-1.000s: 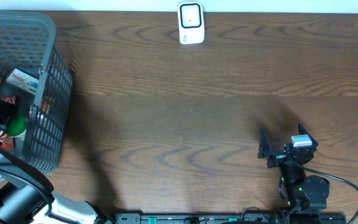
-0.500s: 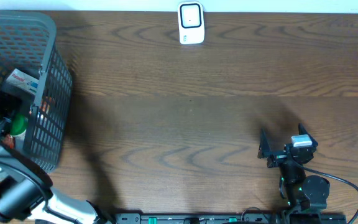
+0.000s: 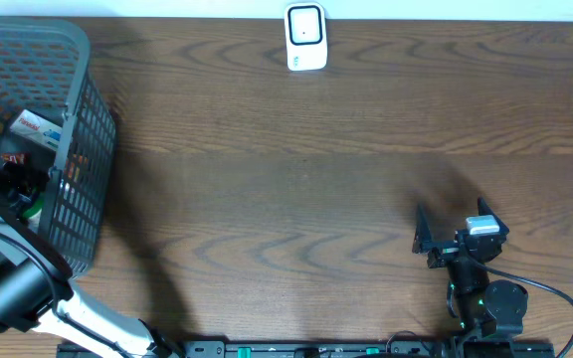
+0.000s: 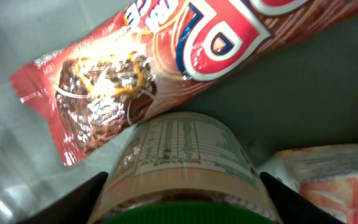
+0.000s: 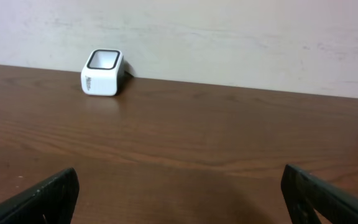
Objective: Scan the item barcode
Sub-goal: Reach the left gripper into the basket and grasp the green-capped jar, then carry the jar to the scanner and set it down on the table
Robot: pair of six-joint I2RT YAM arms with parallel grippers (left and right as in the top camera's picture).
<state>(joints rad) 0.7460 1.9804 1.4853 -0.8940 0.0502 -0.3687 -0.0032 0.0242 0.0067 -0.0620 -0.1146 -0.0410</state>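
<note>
Bottle (image 4: 188, 152), green-capped, probably rigid, light, slick-labelled, best pinched across its body; left gripper (image 4: 182, 198) astride it, contact unclear; right gripper (image 5: 182, 194) wide, empty.

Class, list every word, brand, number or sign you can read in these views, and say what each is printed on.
"P": seemingly one large white letter on the red snack wrapper; the rest of the name is cut off.
Bottle label: fine print, too blurred to read.
Packet at the right edge: small print, blurred.
Scanner: dark mark on its side, too small.
White box in the basket: red print, too small.
</note>
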